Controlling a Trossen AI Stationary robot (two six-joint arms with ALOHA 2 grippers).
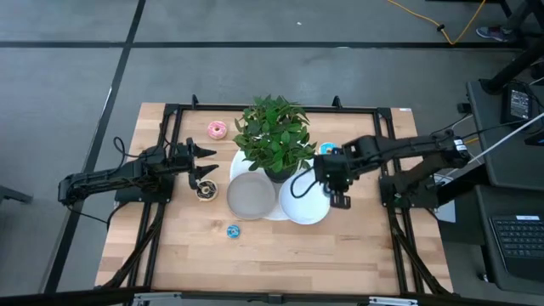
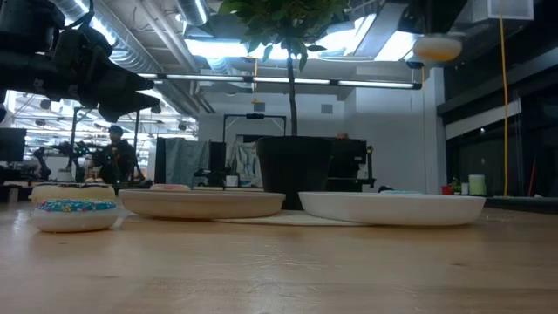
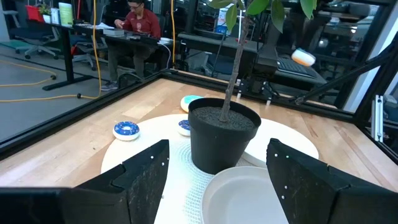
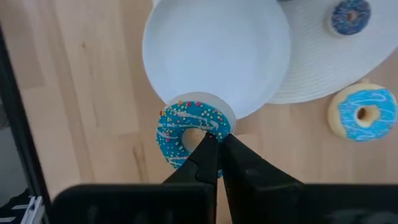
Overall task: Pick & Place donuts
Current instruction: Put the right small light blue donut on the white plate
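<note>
My right gripper (image 4: 217, 142) is shut on a blue sprinkled donut (image 4: 189, 130), held high over the near-right edge of the white plate (image 4: 217, 43); the same donut (image 2: 438, 48) shows high up in the low view. My left gripper (image 1: 206, 163) hovers open left of the potted plant (image 1: 272, 136), just beyond a chocolate donut (image 1: 205, 190) lying flat on the table. A pink donut (image 1: 217, 129), a small blue donut (image 1: 233, 230) and a light blue donut (image 4: 364, 112) also lie flat on the table. A mini dark blue donut (image 4: 350, 15) rests on the white mat. My right gripper pinches the blue sprinkled donut by the part of its ring nearest the wrist (image 4: 214, 127). The fingers come from above, pointing down, and one fingertip (image 4: 205, 144) seems to reach the hole. The donut is lifted clear and hangs nearly flat below the fingers.
A grey plate (image 1: 251, 195) and the white plate (image 1: 304, 206) sit side by side on a round white mat (image 4: 323, 62), with the plant pot (image 3: 222, 134) behind them. A black frame (image 1: 170, 109) borders the table. A person (image 3: 140, 25) sits at a desk beyond it.
</note>
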